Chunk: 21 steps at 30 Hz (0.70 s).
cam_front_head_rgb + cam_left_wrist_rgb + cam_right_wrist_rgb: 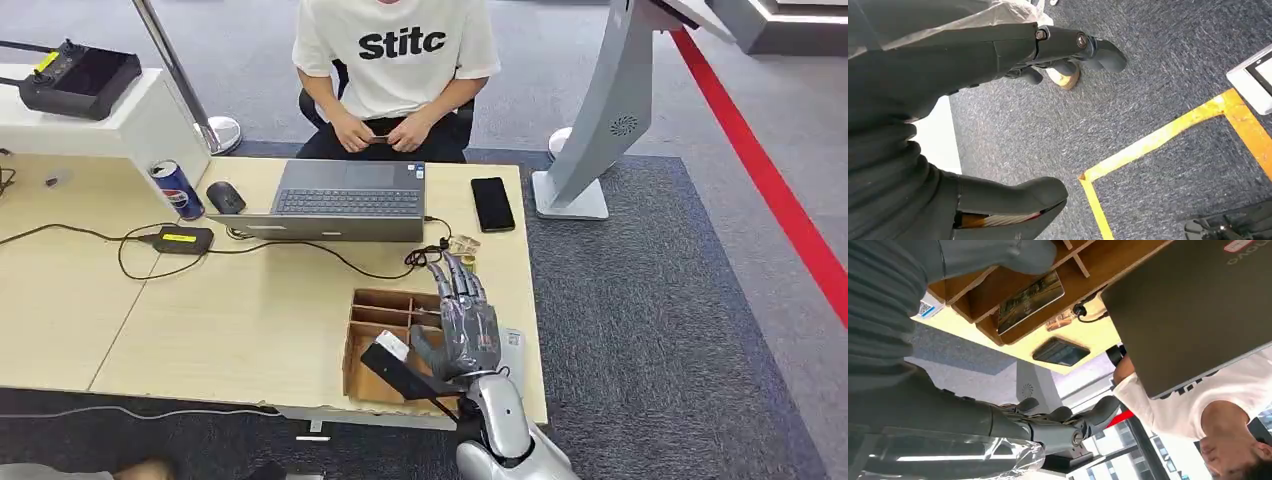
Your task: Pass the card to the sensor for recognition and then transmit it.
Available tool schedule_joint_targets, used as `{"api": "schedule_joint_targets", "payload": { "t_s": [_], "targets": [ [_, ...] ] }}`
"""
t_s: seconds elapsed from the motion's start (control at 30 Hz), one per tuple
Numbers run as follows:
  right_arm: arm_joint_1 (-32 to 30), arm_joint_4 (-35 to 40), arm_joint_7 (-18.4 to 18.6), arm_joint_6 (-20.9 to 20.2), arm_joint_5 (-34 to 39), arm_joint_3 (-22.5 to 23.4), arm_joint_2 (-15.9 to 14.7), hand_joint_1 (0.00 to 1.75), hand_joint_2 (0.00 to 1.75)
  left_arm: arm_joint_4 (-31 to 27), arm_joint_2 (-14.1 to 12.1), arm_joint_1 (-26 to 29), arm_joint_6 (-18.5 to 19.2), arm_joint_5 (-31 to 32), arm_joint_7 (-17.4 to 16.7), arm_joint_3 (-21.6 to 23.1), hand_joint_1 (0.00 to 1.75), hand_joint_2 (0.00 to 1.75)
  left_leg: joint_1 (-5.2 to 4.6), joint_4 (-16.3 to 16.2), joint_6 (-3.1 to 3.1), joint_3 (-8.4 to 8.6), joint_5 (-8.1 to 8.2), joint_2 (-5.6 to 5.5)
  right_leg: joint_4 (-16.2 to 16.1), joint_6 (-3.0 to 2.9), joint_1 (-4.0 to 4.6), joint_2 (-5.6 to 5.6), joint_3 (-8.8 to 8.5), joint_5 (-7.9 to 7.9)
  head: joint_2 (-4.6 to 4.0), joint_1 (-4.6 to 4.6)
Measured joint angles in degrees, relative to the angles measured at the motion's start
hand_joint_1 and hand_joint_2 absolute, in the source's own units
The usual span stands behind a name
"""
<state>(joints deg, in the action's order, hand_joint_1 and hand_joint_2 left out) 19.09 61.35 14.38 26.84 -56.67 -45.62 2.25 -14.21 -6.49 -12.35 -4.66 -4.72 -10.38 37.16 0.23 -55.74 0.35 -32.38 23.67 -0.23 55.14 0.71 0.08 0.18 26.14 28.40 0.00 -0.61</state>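
Observation:
A card (1030,300) with a dark picture on its face lies flat in one compartment of the wooden divided box (385,300) at the table's near right. My right hand (465,320) hovers over the box's right side, palm down, fingers (1058,427) stretched out and apart, holding nothing. A flat black camera mount with a small white block on it is held slanted above the box's near part, fixed to my right wrist. My left hand (998,50) hangs over grey carpet, thumb and fingers apart, with nothing in it.
A person in a white shirt (395,50) sits across the table behind an open laptop (345,200). A black phone (492,203), cables, a cola can (177,188) and a mouse (225,197) lie on the table. A grey kiosk stand (600,110) rises at the right.

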Motion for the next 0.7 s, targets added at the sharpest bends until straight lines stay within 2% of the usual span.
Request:
{"api": "schedule_joint_targets", "payload": {
  "t_s": [0.53, 0.6, 0.7],
  "targets": [
    [0.0, -0.3, 0.0, -0.2, 0.0, 0.0, 0.0, 0.4, 1.75, 0.0, 0.0, 0.0, 0.0, 0.0, 0.0, 0.0, 0.0, 1.75, 0.0, 0.0, 0.0, 0.0, 0.0, 0.0, 0.0, 0.0, 0.0, 0.0, 0.0, 0.0, 0.0, 0.0],
    [0.0, -0.3, 0.0, -0.2, 0.2, 0.0, 0.0, 0.33, 1.75, 0.0, 0.0, 0.0, 0.0, 0.1, 0.0, 0.0, 0.0, 1.75, 0.0, 0.0, 0.0, 0.0, 0.0, 0.0, 0.0, 0.0, 0.0, 0.0, 0.0, 0.0, 0.0, 0.0],
    [0.1, -0.7, 0.0, -0.2, 0.3, 0.0, 0.0, 0.33, 1.75, 0.0, 0.0, 0.0, 0.2, 0.1, 0.0, 0.0, 0.0, 1.75, 0.0, 0.0, 0.0, 0.0, 0.0, 0.0, 0.0, 0.0, 0.0, 0.0, 0.0, 0.0, 0.0, 0.0]
  ]
}}
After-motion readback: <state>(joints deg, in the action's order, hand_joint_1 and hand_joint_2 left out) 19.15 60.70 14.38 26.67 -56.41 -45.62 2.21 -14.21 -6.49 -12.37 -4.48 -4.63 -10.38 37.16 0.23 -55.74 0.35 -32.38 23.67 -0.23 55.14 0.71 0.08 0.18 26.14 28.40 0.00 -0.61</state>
